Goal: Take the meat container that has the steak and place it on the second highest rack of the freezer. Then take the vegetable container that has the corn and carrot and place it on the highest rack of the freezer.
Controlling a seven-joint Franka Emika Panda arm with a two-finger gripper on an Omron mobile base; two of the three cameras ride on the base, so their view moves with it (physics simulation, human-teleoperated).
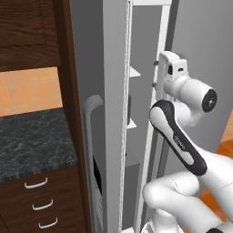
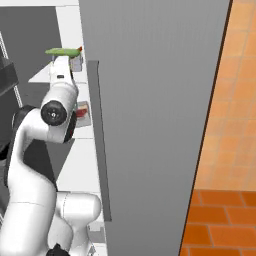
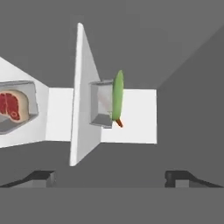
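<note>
Marbled red steak (image 3: 12, 106) in squarish grey container (image 3: 27, 94).

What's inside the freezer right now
On one white shelf sits a grey tray with the corn and a bit of carrot. The next shelf holds the steak in its tray. The door hides the rest.

ahead: open freezer (image 3: 183, 52) interior | obstacle: highest rack (image 3: 83, 96) edge-on
</note>
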